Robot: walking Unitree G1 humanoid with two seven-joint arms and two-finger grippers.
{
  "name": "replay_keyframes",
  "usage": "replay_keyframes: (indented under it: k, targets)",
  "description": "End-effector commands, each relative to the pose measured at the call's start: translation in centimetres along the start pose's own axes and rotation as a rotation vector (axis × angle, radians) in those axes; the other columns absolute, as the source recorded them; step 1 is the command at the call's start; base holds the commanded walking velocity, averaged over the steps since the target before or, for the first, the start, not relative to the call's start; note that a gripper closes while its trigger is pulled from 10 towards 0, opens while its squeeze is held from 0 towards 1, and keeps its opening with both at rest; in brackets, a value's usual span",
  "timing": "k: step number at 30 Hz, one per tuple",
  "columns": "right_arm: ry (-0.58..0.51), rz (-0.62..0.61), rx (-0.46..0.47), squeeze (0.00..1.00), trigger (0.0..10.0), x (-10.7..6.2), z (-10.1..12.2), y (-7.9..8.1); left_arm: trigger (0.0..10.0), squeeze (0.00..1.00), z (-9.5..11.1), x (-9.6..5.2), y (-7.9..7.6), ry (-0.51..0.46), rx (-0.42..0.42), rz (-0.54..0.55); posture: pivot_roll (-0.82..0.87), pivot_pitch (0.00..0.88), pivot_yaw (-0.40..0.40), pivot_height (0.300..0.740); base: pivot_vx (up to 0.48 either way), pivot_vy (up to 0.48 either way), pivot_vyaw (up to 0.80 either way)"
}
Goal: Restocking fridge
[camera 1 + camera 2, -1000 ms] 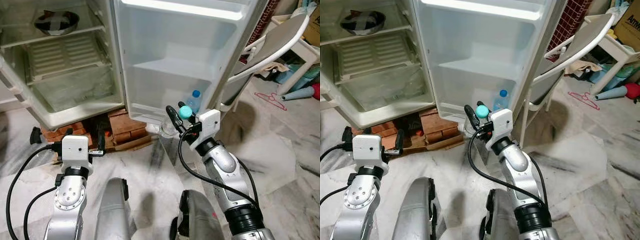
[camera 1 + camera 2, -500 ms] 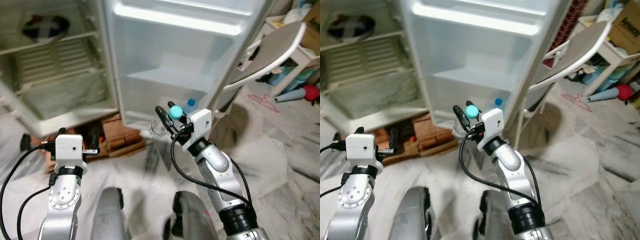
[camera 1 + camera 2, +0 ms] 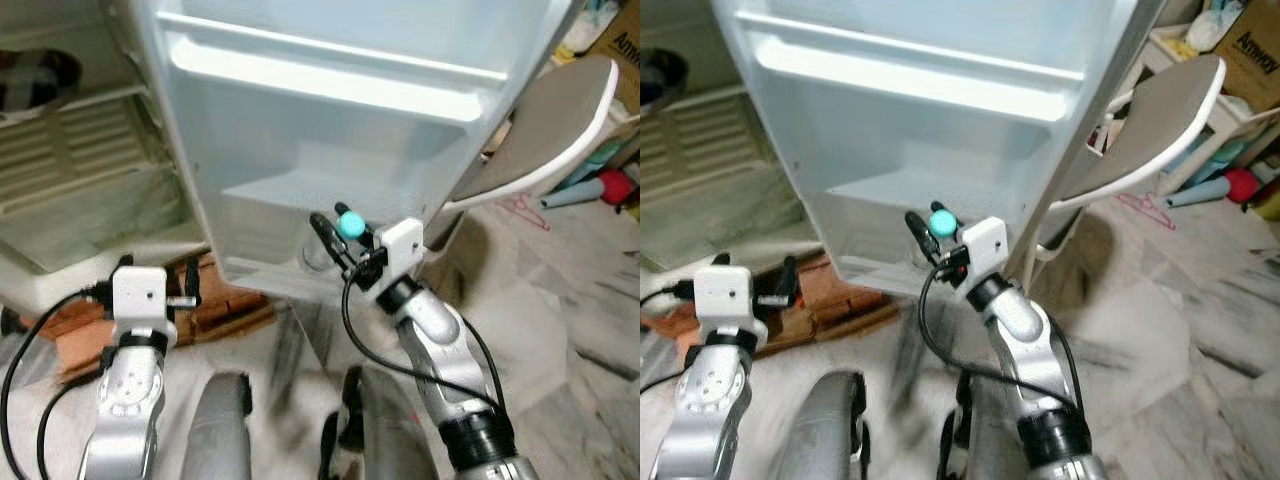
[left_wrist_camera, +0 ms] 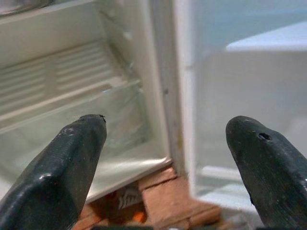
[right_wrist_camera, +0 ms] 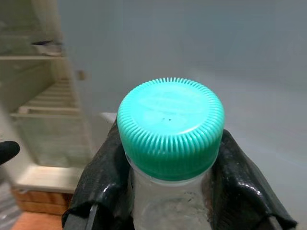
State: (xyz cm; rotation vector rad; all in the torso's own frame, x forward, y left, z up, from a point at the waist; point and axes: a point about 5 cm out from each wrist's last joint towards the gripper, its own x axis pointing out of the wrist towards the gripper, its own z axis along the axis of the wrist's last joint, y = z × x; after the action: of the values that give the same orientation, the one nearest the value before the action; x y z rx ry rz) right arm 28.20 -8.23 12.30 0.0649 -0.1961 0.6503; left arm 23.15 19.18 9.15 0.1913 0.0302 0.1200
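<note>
Camera swings closer to the fridge door; blue-capped bottle now hidden.
Right end effector stays clamped on teal-capped bottle; left end effector apart, idle.

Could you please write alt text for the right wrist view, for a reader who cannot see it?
The right gripper holds a clear bottle with a ribbed teal cap by the neck between its two black fingers. Behind it are the pale inner face of the open fridge door and the fridge shelves.
</note>
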Motion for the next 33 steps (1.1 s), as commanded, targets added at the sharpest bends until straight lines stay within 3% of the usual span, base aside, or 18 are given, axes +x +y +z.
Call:
replay_keyframes:
  k: [1, 9, 24, 33]
  targets:
    - [-0.004, -0.03, 0.0, 0.0, 10.0, -0.3, 0.3, -0.6, 10.0, 0.0, -0.2, -0.3, -0.3, 0.017, 0.011, 0.001, 0.11, 0.176, -0.081, 0.635, 0.0, 0.0, 0.0]
    - [0.016, -0.003, 0.029, 0.0, 10.0, -0.2, -0.1, -0.2, 10.0, 0.0, -0.4, -0.6, -0.1, 0.026, 0.015, 0.004, 0.12, 0.18, -0.085, 0.635, 0.0, 0.0, 0.0]
    - [0.003, 0.016, 0.002, 0.0, 10.0, 0.2, 0.1, -0.1, 10.0, 0.0, -0.3, -0.7, 0.6, 0.025, 0.062, 0.067, 0.13, 0.187, -0.083, 0.535, 0.0, 0.0, 0.0]
    - [-0.003, 0.038, -0.022, 0.0, 10.0, 1.2, 0.3, -0.1, 10.0, 0.0, -0.5, -1.1, 1.7, 0.046, 0.109, 0.133, 0.14, 0.206, -0.084, 0.535, 0.0, 0.0, 0.0]
